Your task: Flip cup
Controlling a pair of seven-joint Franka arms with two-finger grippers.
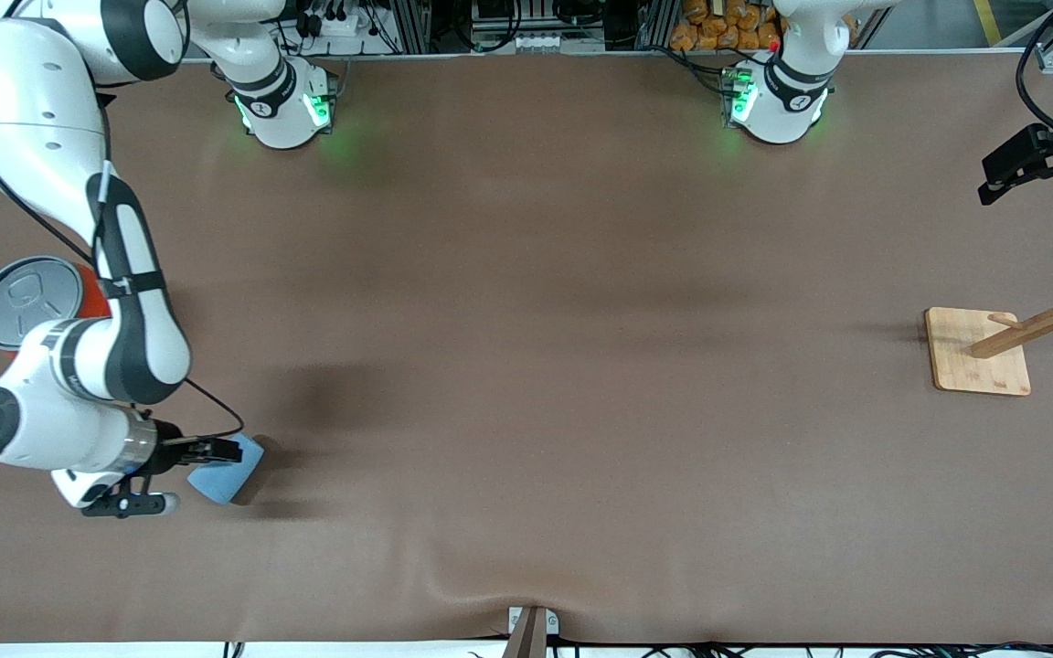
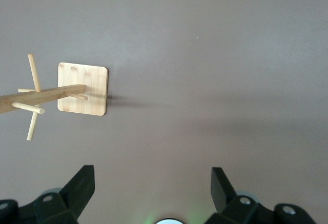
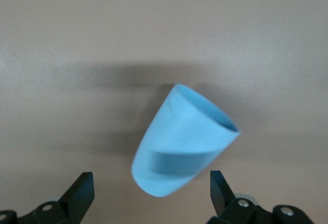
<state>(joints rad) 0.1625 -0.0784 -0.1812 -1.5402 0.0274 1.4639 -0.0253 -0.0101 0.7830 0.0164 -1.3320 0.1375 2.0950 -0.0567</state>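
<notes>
At the right arm's end of the table | right gripper (image 1: 216, 450) fingers spread wide, cup (image 1: 227, 472) on its side below them, no contact yet | left gripper (image 1: 1029, 169) waits, open.

White arms (image 1: 42, 128) with black joints, green base lights (image 1: 314, 108)

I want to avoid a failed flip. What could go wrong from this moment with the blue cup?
1. The cup lies on its side below the right hand's open fingers, ungripped; closing on its tapered wall could squeeze it out or roll it away.
2. The right arm passes close beside the orange-red can; turning for the flip may knock it.
The left hand waits open over the table near the wooden rack, so it seems no risk.
</notes>
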